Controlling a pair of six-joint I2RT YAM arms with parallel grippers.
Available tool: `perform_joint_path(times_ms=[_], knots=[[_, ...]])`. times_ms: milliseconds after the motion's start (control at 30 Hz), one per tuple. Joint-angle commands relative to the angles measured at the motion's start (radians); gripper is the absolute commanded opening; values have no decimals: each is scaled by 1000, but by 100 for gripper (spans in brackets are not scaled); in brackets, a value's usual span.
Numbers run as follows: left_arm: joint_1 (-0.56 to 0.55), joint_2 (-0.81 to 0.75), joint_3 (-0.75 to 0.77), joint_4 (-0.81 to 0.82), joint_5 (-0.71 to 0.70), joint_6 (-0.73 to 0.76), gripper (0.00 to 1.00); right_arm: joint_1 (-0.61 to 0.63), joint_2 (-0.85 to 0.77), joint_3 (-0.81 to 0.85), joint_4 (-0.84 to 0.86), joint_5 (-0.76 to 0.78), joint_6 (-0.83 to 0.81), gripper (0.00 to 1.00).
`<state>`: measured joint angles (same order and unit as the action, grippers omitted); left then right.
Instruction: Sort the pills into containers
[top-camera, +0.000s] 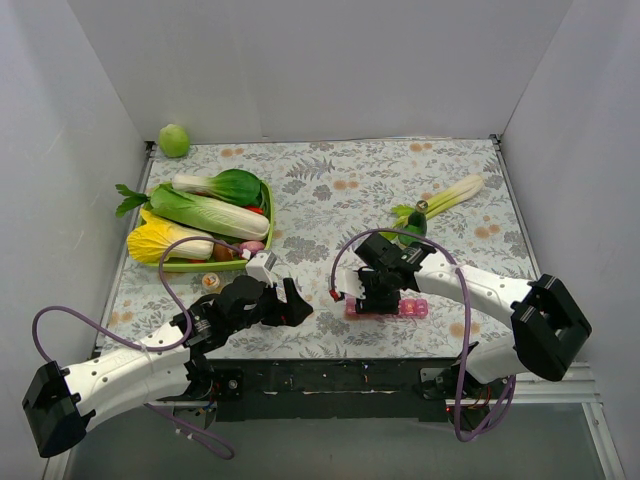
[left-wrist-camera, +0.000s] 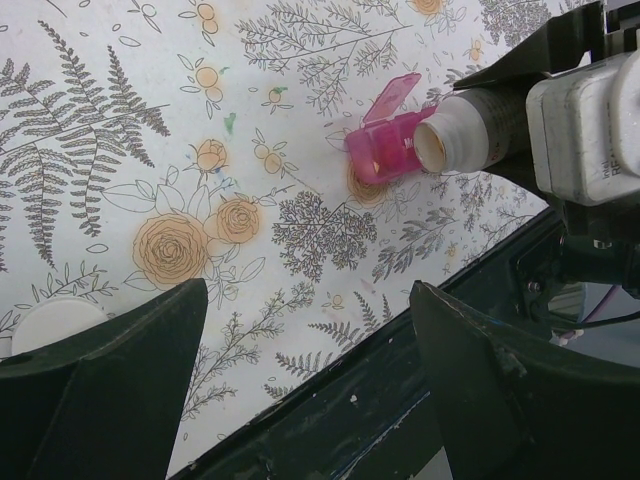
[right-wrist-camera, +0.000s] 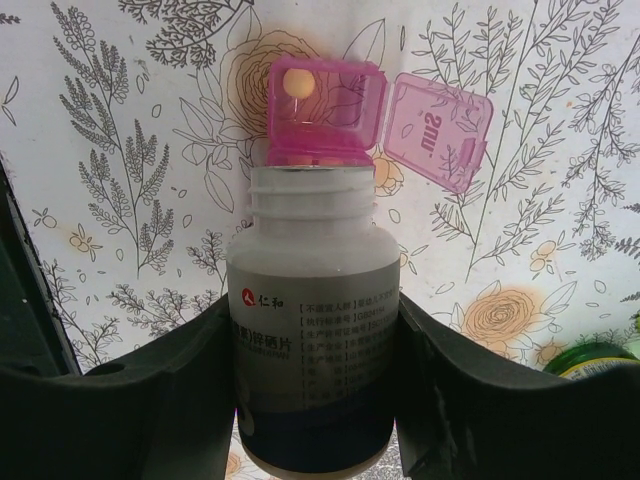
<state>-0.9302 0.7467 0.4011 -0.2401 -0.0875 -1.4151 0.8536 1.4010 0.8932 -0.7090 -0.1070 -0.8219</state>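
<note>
Your left arm lies low along the near edge, reaching from its base at the lower left toward the middle. Its wrist is tilted slantwise down, and the left end effector has its jaws spread wide with nothing between them. Your right arm reaches in from the lower right toward the middle with the wrist bent down. The right end effector is closed on a bottle, both fingers pressed against its sides and its open mouth pointing away from the wrist.
</note>
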Motion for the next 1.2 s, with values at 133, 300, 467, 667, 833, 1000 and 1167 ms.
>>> perform_joint_path(times_ms=[133, 300, 467, 667, 833, 1000, 1167], knots=[[5, -15, -10, -8, 8, 1, 83, 16, 7, 52, -18, 15, 9, 1], [5, -13, -10, -7, 9, 1, 83, 18, 13, 53, -15, 23, 10, 1], [5, -13, -11, -5, 11, 1, 83, 25, 26, 58, -21, 41, 6, 1], [5, -18, -16, -4, 12, 1, 83, 38, 29, 64, -35, 52, 0, 1], [5, -20, -18, -5, 14, 1, 83, 44, 32, 67, -41, 63, -3, 1], [5, -20, -18, -4, 12, 1, 83, 48, 39, 76, -49, 73, -3, 1], [5, -20, -18, -4, 15, 2, 83, 51, 44, 81, -47, 85, -6, 1]])
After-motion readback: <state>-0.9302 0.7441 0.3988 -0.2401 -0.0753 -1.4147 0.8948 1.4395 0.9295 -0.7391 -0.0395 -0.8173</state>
